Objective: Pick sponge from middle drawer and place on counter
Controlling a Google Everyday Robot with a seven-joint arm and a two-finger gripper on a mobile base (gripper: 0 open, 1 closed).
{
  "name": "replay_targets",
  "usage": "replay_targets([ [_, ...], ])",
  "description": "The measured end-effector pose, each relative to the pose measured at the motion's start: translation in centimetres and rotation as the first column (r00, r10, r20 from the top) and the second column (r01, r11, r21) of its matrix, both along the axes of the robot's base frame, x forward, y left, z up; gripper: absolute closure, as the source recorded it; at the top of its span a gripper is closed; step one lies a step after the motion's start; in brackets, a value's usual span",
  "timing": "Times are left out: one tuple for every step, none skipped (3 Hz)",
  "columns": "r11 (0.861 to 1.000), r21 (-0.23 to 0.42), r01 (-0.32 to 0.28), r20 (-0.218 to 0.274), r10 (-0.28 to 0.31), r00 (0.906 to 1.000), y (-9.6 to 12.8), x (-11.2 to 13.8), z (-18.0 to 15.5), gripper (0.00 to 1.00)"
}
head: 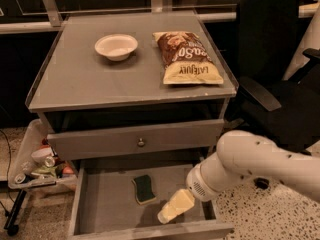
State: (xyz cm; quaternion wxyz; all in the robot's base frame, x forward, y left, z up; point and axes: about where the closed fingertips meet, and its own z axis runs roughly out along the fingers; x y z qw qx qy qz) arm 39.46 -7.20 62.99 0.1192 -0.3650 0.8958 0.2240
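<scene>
The sponge (144, 189), dark green on top with a yellow edge, lies flat on the grey floor of the open middle drawer (105, 209), left of centre. My gripper (170, 212) hangs low inside the drawer, just right of and in front of the sponge, apart from it and empty. The white arm (250, 166) reaches in from the right. The counter (90, 84) is the grey cabinet top above.
A white bowl (116, 46) and a brown and yellow chip bag (186, 58) lie on the counter. The shut upper drawer front with its knob (141, 142) overhangs the drawer's back. A black chair (280, 84) stands right; a cluttered tray (37, 166) stands left.
</scene>
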Motion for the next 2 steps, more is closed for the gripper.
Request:
replay_targets([
  [0.998,0.032,0.046,-0.059,-0.045,0.9973,1.06,-1.34,-4.16,0.00],
  [0.998,0.034,0.051,-0.059,-0.049,0.9971,1.10,-1.31,-4.50,0.00],
])
